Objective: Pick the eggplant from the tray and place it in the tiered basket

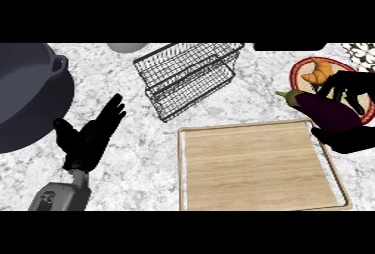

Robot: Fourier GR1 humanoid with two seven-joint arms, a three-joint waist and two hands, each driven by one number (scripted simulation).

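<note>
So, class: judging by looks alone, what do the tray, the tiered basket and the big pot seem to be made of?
Tray: probably wood, matte, with pale grain lines and a lighter raised rim.
Tiered basket: looks like thin dark metal wire, an open see-through grid.
Pot: likely dark metal, smooth with a dull sheen, though coated ceramic is possible.

Dark purple eggplant (327, 110), pale wood tray (253, 168), speckled grey-white counter (139, 168), black wire basket (187, 74).
</note>
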